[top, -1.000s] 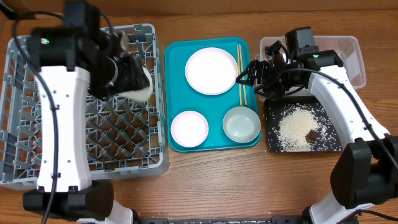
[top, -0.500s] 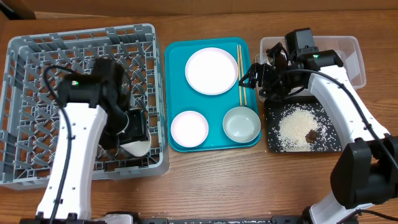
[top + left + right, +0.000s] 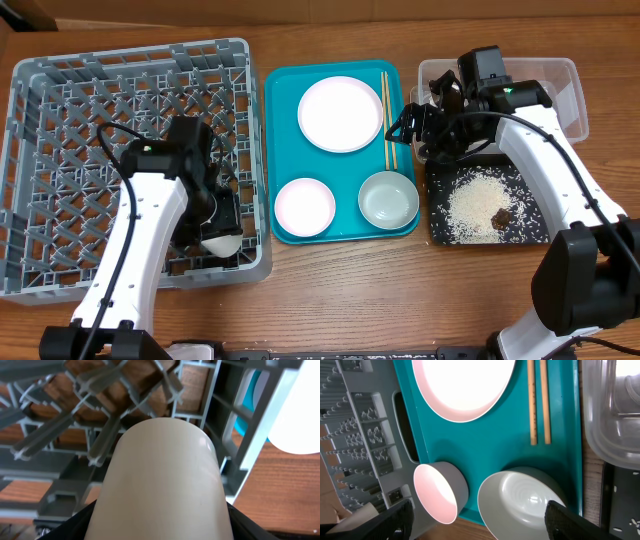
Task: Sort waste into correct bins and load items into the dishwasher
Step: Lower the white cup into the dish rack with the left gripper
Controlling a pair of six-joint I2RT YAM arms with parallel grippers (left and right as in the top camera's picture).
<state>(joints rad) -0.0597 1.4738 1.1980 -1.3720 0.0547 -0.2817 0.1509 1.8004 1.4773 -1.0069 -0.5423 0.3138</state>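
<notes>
Left hand [image 3: 221, 227] grips the small cup [image 3: 162, 480] tight, low inside the grey rack [image 3: 60, 120]. Right hand [image 3: 402, 128] is spread wide, with the chopsticks [image 3: 386, 110] close below it.

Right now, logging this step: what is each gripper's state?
Left gripper: closed on the small cream round cup, inside the grey lattice dish rack.
Right gripper: open, holding nothing.

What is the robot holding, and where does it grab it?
The left hand grips the small cup by its sides. The right hand holds nothing.
</notes>
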